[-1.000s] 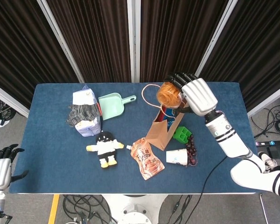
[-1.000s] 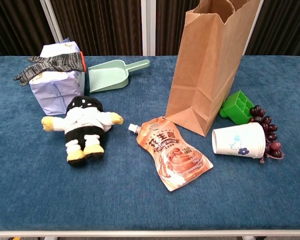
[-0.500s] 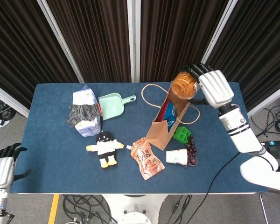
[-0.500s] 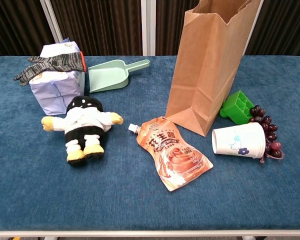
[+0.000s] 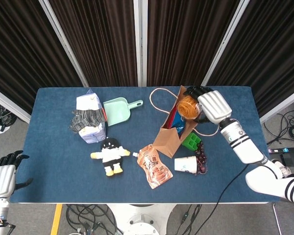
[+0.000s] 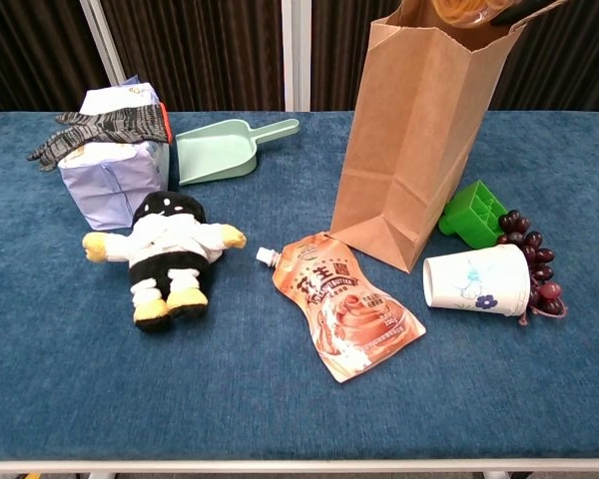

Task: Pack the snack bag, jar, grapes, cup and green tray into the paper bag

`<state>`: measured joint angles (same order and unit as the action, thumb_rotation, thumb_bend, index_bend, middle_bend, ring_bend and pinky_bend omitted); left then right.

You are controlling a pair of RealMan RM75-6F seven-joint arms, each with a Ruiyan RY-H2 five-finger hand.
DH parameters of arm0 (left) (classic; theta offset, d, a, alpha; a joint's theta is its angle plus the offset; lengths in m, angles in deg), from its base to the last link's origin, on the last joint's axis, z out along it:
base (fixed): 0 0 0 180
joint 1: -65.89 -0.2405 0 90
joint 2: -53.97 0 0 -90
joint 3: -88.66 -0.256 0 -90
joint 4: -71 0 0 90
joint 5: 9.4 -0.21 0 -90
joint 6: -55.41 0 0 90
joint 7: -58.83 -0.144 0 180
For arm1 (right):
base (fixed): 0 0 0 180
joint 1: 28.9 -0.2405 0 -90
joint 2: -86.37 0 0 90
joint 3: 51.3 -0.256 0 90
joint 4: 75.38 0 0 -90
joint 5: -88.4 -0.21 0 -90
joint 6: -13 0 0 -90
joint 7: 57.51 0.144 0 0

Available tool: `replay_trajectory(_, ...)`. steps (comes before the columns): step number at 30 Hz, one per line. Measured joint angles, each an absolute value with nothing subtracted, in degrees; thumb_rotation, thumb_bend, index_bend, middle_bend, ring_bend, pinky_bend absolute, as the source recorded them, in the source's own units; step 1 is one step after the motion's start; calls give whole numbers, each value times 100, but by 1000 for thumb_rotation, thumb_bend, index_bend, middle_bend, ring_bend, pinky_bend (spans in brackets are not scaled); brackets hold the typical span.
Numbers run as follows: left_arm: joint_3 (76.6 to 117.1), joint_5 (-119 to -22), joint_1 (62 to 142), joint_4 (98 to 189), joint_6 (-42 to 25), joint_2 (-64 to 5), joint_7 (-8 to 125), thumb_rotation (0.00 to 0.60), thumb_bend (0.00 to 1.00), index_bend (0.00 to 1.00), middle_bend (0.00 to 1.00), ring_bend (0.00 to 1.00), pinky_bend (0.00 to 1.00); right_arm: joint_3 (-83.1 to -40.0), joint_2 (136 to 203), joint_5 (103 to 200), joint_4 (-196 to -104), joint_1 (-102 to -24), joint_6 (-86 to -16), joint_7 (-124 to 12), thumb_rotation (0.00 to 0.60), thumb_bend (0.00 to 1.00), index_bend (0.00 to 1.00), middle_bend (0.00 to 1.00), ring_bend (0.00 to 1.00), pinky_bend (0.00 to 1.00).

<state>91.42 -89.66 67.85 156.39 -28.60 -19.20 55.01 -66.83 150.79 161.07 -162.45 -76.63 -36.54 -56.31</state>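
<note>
Surface: blue cloth-covered tabletop, rectangular, backed by dark pleated curtains with pale upright posts; cables lie on the grey floor around it.

Right arm: white, banded in black, reaching in from the lower right and angled up over the standing brown paper bag.

Right robot hand: white back uppermost, dark fingers curled around the round orange-lidded jar, which it grips right over the bag's open mouth. In the chest view only the jar's orange edge shows at the bag rim.

Left robot hand: low, well off the tabletop's left edge, far from all items; fingers partly curled, nothing held; the hand is partly open.

Items near the right robot hand: green plastic compartment tray just below it, touching the bag's base; dark purple grapes beside the tray; white paper cup on its side against the grapes.

Further left: orange spouted snack pouch, lying flat; plush doll in white and black; mint-green plastic scoop; pale carton with a grey knitted glove draped on it.
</note>
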Motion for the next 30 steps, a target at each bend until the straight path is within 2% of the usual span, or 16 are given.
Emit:
replay_trajectory(5, 9134, -8958, 6778, 15611, -2850, -1933, 5527, 600, 115, 369, 291, 213, 216, -6664, 15100, 16048, -16231, -7705, -3573, -5651, 600, 240, 179, 239, 70, 223)
replay_trajectory(14, 9134, -8945, 6772, 15556, -2838, -1966, 5575, 600, 115, 369, 291, 213, 216, -6647, 15062, 16048, -16291, -7723, -3554, -5687, 600, 239, 67, 154, 15, 172)
replay_trajectory(18, 9137, -8944, 6773, 15532, -2838, -1978, 5582, 600, 115, 369, 291, 212, 216, -6618, 15027, 16035, -16340, -7720, -3530, -5728, 600, 155, 2, 99, 0, 117)
replay_trajectory(22, 9145, -8943, 6779, 15513, -2833, -1985, 5595, 600, 115, 369, 292, 213, 216, -6620, 15014, 16023, -16368, -7712, -3552, -5732, 600, 54, 0, 60, 0, 84)
replay_trajectory(25, 9141, -8945, 6771, 15508, -2843, -1991, 5596, 600, 115, 369, 291, 212, 216, -6628, 15008, 16047, -16385, -7699, -3604, -5703, 600, 13, 0, 49, 0, 74)
replay_trajectory(28, 9143, -8944, 6770, 15509, -2845, -1992, 5591, 600, 115, 369, 292, 213, 216, -6657, 15000, 16101, -16410, -7665, -3712, -5613, 600, 38, 0, 67, 0, 72)
replay_trajectory(30, 9145, -8943, 6773, 15510, -2841, -1990, 5587, 600, 115, 369, 291, 213, 216, -6693, 14998, 16168, -16434, -7604, -3908, -5516, 600, 103, 1, 120, 1, 80)
